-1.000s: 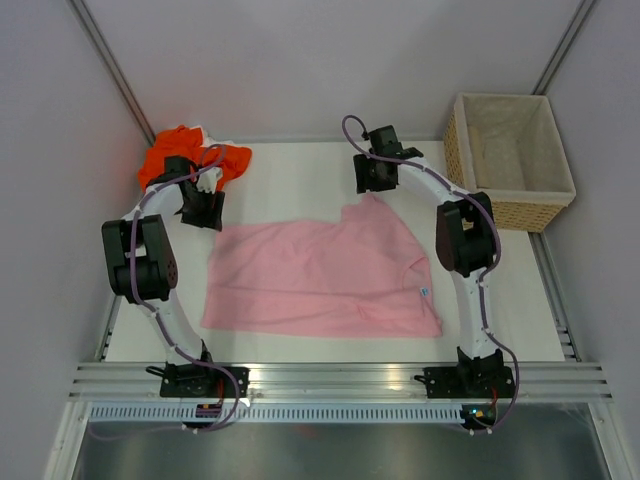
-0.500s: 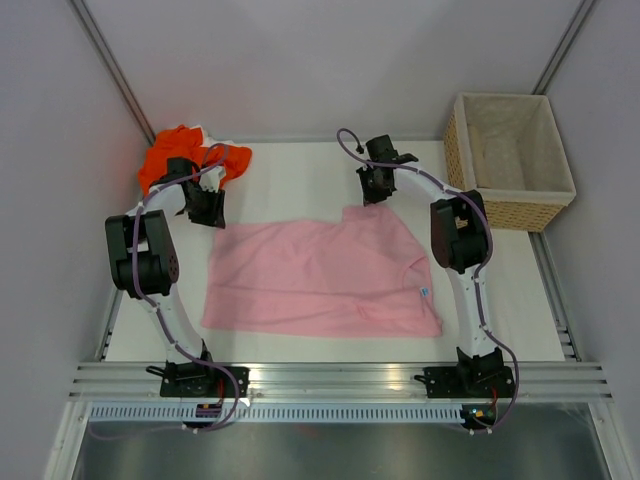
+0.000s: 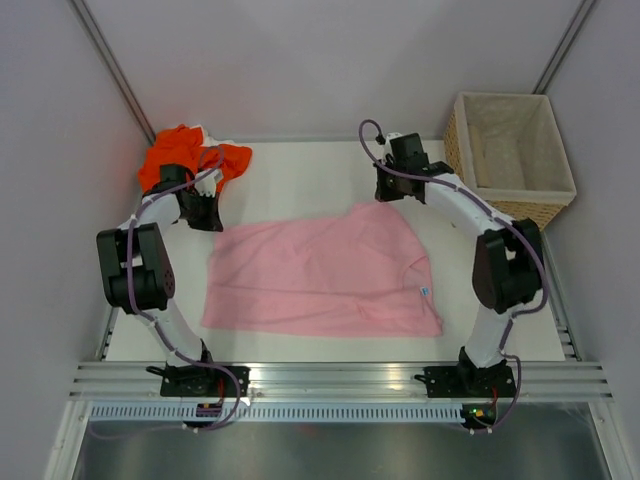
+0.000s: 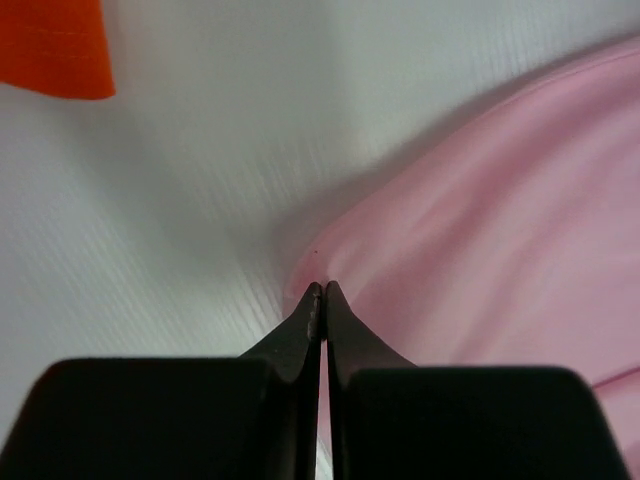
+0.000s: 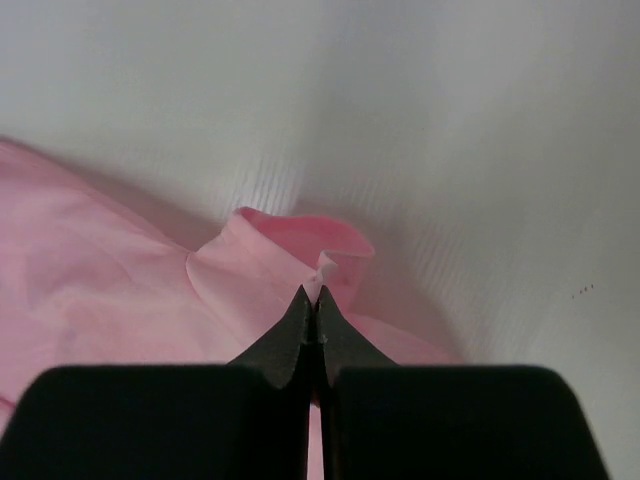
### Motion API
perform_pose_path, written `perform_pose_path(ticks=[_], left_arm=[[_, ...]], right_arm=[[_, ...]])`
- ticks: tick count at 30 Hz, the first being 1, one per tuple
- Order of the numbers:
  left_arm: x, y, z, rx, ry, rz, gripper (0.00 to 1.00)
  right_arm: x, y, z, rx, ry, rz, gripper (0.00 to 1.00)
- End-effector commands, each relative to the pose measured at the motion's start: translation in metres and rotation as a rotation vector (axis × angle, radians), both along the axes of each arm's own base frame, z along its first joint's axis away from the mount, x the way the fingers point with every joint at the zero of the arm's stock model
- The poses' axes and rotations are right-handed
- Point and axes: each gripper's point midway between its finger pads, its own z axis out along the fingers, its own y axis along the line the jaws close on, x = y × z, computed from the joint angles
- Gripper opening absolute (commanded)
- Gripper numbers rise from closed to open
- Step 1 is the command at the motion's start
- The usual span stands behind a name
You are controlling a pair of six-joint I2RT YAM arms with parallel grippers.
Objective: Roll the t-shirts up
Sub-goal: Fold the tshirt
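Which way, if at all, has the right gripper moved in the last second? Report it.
Yes. The right gripper has shifted right, closer to the wicker basket, shut on the pink t-shirt's far corner.

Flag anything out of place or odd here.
Only the orange t-shirt, bunched in a heap in the far left corner. The pink t-shirt lies spread flat, its far edge pinched by the left gripper and right gripper.

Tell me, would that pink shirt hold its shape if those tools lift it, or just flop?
Probably flop: the pink t-shirt puckers into a soft fold where the right tool pinches its corner. It looks thin and light, lying flat with gentle wrinkles, so it should lift easily. Between that and the left tool it would likely sag.
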Motion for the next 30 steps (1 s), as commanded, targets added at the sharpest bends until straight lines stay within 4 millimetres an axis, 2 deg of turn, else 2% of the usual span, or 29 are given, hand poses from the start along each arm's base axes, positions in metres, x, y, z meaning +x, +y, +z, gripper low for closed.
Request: perform_pose_path(ticks=[1, 2, 4, 5, 6, 7, 8, 9, 10, 11, 12, 13, 15, 16, 18, 19, 21, 24, 30], left_arm=[[0.002, 0.007, 0.052, -0.039, -0.176, -0.003, 0.02], [-0.002, 0.009, 0.064, -0.039, -0.207, -0.004, 0.02], [-0.018, 0.006, 0.059, -0.044, -0.202, -0.031, 0.02], [-0.022, 0.003, 0.065, -0.039, -0.229, -0.059, 0.02], [-0.027, 0.001, 0.065, -0.040, -0.234, -0.074, 0.02], [-0.038, -0.002, 0.056, -0.048, -0.215, -0.085, 0.02], [-0.043, -0.003, 0.056, -0.043, -0.222, -0.104, 0.02], [-0.048, -0.004, 0.060, -0.034, -0.239, -0.111, 0.02], [-0.057, -0.004, 0.053, -0.033, -0.222, -0.113, 0.02], [-0.061, -0.003, 0.053, -0.023, -0.227, -0.118, 0.02], [-0.065, -0.001, 0.057, -0.014, -0.244, -0.115, 0.02], [-0.074, 0.000, 0.053, -0.012, -0.232, -0.113, 0.02], [-0.082, 0.005, 0.058, 0.022, -0.253, -0.125, 0.02], [-0.092, 0.004, 0.051, 0.032, -0.233, -0.138, 0.02], [-0.106, 0.005, 0.044, 0.051, -0.212, -0.145, 0.02], [-0.111, 0.005, 0.039, 0.056, -0.200, -0.150, 0.02], [-0.123, 0.004, 0.026, 0.062, -0.166, -0.161, 0.02], [-0.136, 0.004, 0.011, 0.064, -0.119, -0.166, 0.02], [-0.152, 0.005, -0.008, 0.088, -0.066, -0.187, 0.02]], right_arm=[[-0.022, -0.007, 0.048, 0.098, -0.122, -0.053, 0.00], [-0.044, -0.013, 0.044, 0.103, -0.114, -0.059, 0.00], [-0.059, -0.018, 0.044, 0.129, -0.129, -0.072, 0.00], [-0.074, -0.023, 0.042, 0.135, -0.123, -0.083, 0.00], [-0.079, -0.025, 0.040, 0.141, -0.125, -0.092, 0.00], [-0.086, -0.028, 0.040, 0.144, -0.126, -0.098, 0.00], [-0.099, -0.032, 0.036, 0.152, -0.118, -0.108, 0.00], [-0.103, -0.034, 0.035, 0.157, -0.120, -0.116, 0.00], [-0.115, -0.038, 0.022, 0.151, -0.093, -0.124, 0.00], [-0.121, -0.040, 0.029, 0.172, -0.111, -0.136, 0.00], [-0.127, -0.042, 0.027, 0.174, -0.110, -0.145, 0.00], [-0.139, -0.046, 0.021, 0.183, -0.104, -0.153, 0.00], [-0.149, -0.046, 0.017, 0.219, -0.103, -0.177, 0.00], [-0.161, -0.049, 0.008, 0.226, -0.093, -0.184, 0.00], [-0.169, -0.049, 0.002, 0.266, -0.092, -0.211, 0.00], [-0.180, -0.051, -0.009, 0.270, -0.075, -0.220, 0.00], [-0.186, -0.051, -0.017, 0.289, -0.067, -0.239, 0.00], [-0.202, -0.054, -0.039, 0.277, -0.020, -0.257, 0.00], [-0.222, -0.049, -0.060, 0.276, 0.039, -0.255, 0.00]])
